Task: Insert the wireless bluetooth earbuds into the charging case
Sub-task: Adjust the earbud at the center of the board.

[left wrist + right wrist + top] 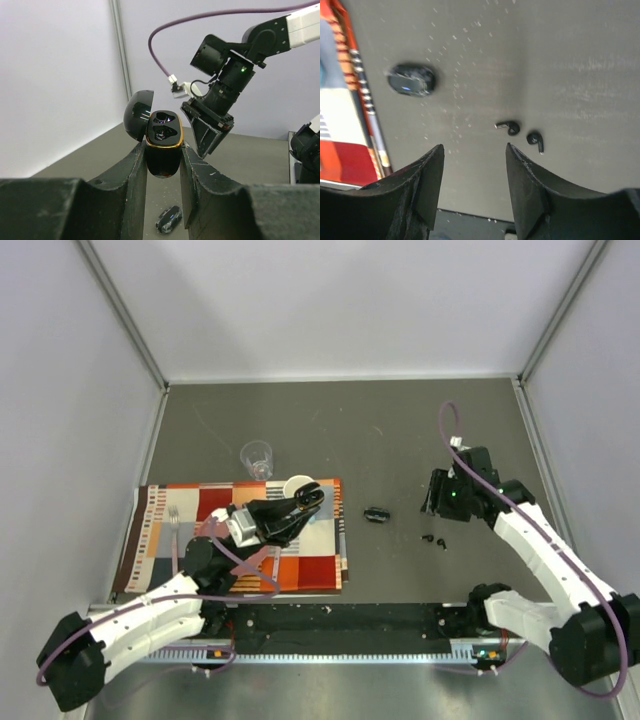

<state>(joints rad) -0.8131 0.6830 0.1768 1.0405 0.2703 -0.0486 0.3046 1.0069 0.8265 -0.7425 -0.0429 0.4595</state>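
My left gripper is shut on an open black charging case with a gold rim, held up above the placemat, lid tipped back. Its two sockets look glossy; I cannot tell whether buds sit in them. Two tiny black earbuds lie loose on the grey table, also in the right wrist view. My right gripper is open and empty, hovering just behind the earbuds. A second, closed black case lies on the table between the arms.
An orange and red patterned placemat covers the left of the table, with a white mug and a fork on it. A clear glass stands behind it. Grey walls enclose the table.
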